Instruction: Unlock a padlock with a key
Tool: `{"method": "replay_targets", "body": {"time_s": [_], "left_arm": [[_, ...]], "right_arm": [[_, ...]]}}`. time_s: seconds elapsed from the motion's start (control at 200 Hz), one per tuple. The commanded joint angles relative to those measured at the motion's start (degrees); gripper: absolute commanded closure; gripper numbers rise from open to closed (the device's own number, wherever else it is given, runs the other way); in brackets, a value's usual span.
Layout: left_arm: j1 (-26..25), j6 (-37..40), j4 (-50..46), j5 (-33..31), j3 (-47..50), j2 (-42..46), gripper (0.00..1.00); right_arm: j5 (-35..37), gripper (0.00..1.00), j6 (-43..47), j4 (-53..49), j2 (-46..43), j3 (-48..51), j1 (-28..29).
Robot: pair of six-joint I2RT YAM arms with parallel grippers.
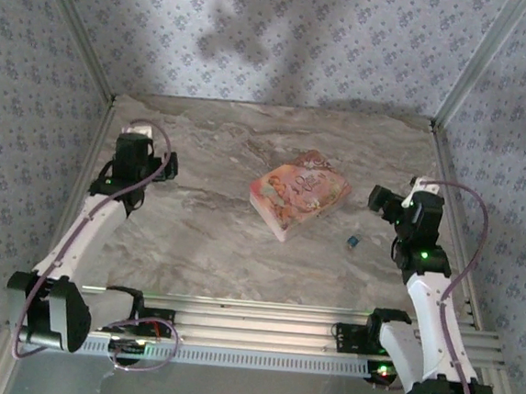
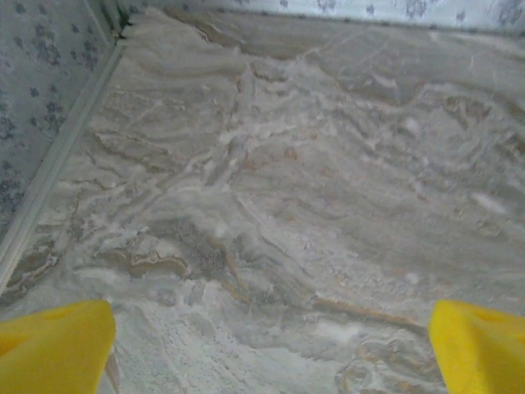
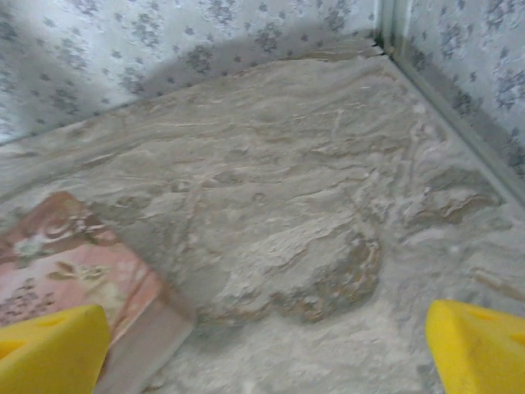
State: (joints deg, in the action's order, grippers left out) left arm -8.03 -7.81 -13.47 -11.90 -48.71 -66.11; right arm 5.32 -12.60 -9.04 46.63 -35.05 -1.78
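Where the arms stand: left arm (image 1: 85, 228) at the left of the overhead frame, right arm (image 1: 429, 295) at the right, well apart, both raised over the table (image 1: 203, 247).
Table: marble-patterned grey-beige surface, bounded on three sides by walls (image 1: 277, 32) papered in a small blue-grey floral print, with metal posts in the upper left and upper right corners.
Padlock (image 1: 354, 242): tiny dark-blue object with a glint of pale metal. It lies on the table right of centre in the overhead frame, near the lower right edge of the packet but apart from it, between the packet and the right arm. No gripper touches it. It is too small to tell how its shackle stands.
Packet (image 1: 298, 194): thick, pink-orange and printed, lying askew near the centre of the table. One corner appears at the lower left of the right wrist view.
Left gripper (image 2: 271, 349): released. Its yellow fingers (image 2: 53, 345) sit in the lower left and lower right corners of the left wrist view, spread wide, with bare table between them and a wall's metal edge at upper left.
Right gripper (image 3: 267, 349): released, grasping nothing. Its yellow fingers (image 3: 49, 349) are spread to the lower corners of the right wrist view. The left one overlaps the packet's corner in the picture, but does not touch it.
Rail (image 1: 261, 321): ribbed metal bar across the bottom of the overhead frame, carrying both arm bases.
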Motion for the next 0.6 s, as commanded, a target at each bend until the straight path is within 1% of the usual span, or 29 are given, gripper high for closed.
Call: {"method": "replay_targets", "body": {"time_s": [0.0,0.065,0.15,0.195,0.345,0.485,0.595], "left_arm": [[-0.3,10.4,14.3,3.0,7.5,1.1,0.02],[-0.2,12.4,21.0,0.5,12.1,1.3,0.02],[0.0,13.3,27.1,-3.5,16.0,0.6,0.02],[0.3,13.2,30.8,-4.4,18.0,0.0,0.02],[2.2,11.6,42.9,-3.1,23.6,-3.0,0.02],[4.9,7.2,55.2,-1.5,28.8,-6.4,0.02],[6.3,5.6,61.2,-1.2,31.3,-8.7,0.02]], "right_arm": [[3.5,0.00,5.2,11.4,4.2,2.2,-0.4],[3.5,0.00,5.3,18.0,7.0,5.1,-0.5],[2.7,0.00,6.2,27.6,10.2,9.2,-0.8],[2.3,0.00,6.9,31.4,11.7,10.8,-1.0],[1.9,0.00,7.8,40.7,15.5,14.5,-2.0],[1.4,0.00,7.5,47.8,18.3,16.9,-4.1],[-0.9,0.00,6.4,49.9,20.8,17.3,-6.0]]}}
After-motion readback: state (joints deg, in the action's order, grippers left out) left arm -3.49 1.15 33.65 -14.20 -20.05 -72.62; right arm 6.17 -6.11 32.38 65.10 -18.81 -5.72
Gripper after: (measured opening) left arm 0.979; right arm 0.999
